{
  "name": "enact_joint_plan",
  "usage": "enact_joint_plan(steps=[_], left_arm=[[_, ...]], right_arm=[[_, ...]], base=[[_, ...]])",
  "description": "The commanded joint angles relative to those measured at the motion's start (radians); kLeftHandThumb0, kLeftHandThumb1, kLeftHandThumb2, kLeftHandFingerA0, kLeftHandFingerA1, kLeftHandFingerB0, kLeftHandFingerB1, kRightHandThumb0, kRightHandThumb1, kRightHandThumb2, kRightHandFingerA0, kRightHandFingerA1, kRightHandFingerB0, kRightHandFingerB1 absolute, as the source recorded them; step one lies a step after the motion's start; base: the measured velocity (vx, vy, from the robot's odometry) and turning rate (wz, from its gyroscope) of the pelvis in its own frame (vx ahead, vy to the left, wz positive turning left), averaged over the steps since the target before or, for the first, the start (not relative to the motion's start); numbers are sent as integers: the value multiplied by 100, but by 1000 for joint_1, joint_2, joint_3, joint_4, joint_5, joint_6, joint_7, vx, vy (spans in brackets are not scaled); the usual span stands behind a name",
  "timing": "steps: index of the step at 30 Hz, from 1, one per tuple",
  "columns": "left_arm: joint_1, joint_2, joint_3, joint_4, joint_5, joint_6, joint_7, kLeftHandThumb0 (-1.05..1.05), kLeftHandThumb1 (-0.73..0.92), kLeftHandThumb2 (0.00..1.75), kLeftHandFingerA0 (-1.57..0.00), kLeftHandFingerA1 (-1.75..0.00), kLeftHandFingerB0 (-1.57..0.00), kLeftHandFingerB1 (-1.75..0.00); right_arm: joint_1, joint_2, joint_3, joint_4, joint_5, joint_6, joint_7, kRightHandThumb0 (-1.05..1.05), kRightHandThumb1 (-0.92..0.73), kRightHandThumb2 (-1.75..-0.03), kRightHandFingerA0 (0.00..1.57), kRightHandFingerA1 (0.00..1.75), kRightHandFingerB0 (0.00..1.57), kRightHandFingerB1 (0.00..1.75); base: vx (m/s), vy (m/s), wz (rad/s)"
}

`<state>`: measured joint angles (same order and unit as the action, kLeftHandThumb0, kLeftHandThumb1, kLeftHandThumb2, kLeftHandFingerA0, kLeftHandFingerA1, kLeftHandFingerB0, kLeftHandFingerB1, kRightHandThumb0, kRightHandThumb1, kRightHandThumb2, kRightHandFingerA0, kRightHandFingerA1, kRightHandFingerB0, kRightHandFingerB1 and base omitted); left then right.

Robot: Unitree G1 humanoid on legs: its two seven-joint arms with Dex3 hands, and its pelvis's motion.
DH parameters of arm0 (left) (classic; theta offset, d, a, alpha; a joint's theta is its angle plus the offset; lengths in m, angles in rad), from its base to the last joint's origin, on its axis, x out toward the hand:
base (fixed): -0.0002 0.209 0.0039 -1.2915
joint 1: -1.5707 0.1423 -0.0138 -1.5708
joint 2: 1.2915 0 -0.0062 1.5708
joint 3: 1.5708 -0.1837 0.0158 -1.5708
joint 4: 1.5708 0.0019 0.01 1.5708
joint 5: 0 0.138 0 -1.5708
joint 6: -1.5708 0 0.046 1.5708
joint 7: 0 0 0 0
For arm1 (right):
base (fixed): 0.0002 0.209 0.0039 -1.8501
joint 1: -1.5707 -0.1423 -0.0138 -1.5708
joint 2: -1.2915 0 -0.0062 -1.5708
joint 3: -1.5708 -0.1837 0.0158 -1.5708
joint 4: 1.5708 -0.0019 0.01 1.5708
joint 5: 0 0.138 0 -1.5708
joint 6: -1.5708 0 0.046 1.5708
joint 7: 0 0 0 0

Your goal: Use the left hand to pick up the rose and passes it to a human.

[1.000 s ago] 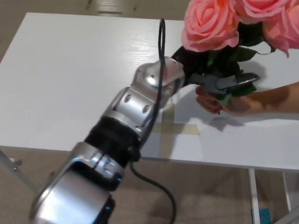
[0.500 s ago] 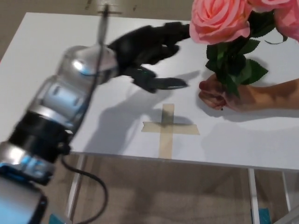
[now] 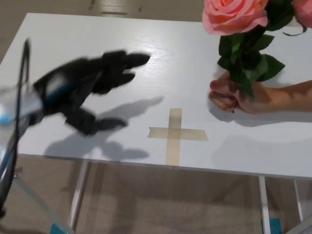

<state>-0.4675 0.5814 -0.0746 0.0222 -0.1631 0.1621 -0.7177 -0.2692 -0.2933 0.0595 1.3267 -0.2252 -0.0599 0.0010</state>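
the rose [image 3: 234, 14] stood in the person's hand [image 3: 233, 95] at the worktop [image 3: 161, 58] far right, well apart from the empty, spread-fingered left hand [image 3: 95, 85], so the handover looked done, with only arm parking left.

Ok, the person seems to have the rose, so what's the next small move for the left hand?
Probably draw the left hand back off the table toward rest. It is open and empty, well left of the tape cross, while the person's hand grips the rose by its stem. The handover looks done.
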Motion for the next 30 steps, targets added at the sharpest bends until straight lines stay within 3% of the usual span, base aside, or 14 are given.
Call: enact_joint_plan(steps=[1, 2, 3, 12, 13, 15, 16, 20, 22, 23, 26, 28, 29, 30], left_arm=[[212, 10, 111, -187, -85, -53, -20, -34, 17, 82, 0, -48, 0, -46], [318, 8, 155, -270, -120, -40, -31, -61, 39, 73, -32, -45, -31, -42], [471, 8, 216, -385, -175, -26, -45, -61, 39, 73, -32, -45, -31, -42], [753, -47, 291, -439, -209, -116, -90, -57, 38, 75, -42, -49, -36, -44], [835, -84, 301, -387, -208, -171, -99, -51, 44, 54, -55, -43, -52, -39], [872, -101, 307, -366, -207, -196, -104, -51, 44, 54, -55, -43, -52, -39], [898, -136, 304, -254, -176, -222, -81, -48, 45, 54, -60, -45, -54, -40], [889, -161, 301, -144, -142, -261, -61, -48, 46, 54, -63, -46, -54, -40], [843, -198, 279, 66, 30, -307, 134, -53, 41, 72, -68, -57, -56, -52], [823, -209, 263, 153, 140, -372, 261, -47, 50, 55, -76, -48, -63, -43], [758, -196, 223, 352, 292, -469, 460, -48, 51, 55, -78, -47, -64, -42], [748, -193, 216, 383, 304, -488, 481, -48, 51, 55, -78, -47, -64, -42], [746, -192, 215, 388, 304, -492, 484, -48, 51, 55, -78, -47, -64, -42], [633, -167, 158, 544, 361, -335, 600, -49, 45, 74, -64, -54, -54, -51]], right_arm=[[35, -1, -5, 9, 3, 6, 14, -29, -68, -60, 66, 44, 50, 38], [42, 3, -5, 9, 2, 5, 11, -29, -68, -60, 66, 44, 50, 38], [52, 8, -3, 10, 1, 4, 6, -29, -68, -60, 66, 44, 50, 38], [67, 6, -3, 11, 1, 3, 7, -29, -69, -60, 65, 44, 49, 38], [69, 9, -3, 11, 2, 5, 8, -29, -69, -60, 65, 44, 50, 38], [69, 10, -3, 11, 2, 6, 9, -29, -69, -60, 65, 44, 50, 38], [71, 8, -9, 11, 7, 7, 9, -36, -60, -76, 59, 53, 46, 47], [67, 7, -9, 11, 5, 9, 9, -37, -60, -76, 59, 53, 46, 47], [69, 12, -8, 10, 3, 9, 6, -37, -60, -76, 59, 53, 45, 47], [70, 15, -7, 9, 3, 8, 5, -37, -60, -76, 59, 53, 45, 47], [70, 16, -10, 7, 5, 6, 4, -37, -60, -76, 59, 53, 45, 47], [70, 16, -10, 7, 6, 6, 4, -37, -60, -76, 59, 53, 45, 47], [70, 16, -10, 7, 6, 6, 4, -37, -60, -76, 59, 53, 45, 47], [65, 16, -7, 8, 2, 8, 5, -38, -60, -76, 59, 53, 45, 47]], base=[[0, 0, 0], [0, 0, 0], [0, 0, 0], [0, 0, 0], [0, 0, 0], [0, 0, 0], [0, 0, 0], [0, 0, 0], [0, 0, 0], [0, 0, 0], [0, 0, 0], [0, 0, 0], [0, 0, 0], [0, 0, 0]])
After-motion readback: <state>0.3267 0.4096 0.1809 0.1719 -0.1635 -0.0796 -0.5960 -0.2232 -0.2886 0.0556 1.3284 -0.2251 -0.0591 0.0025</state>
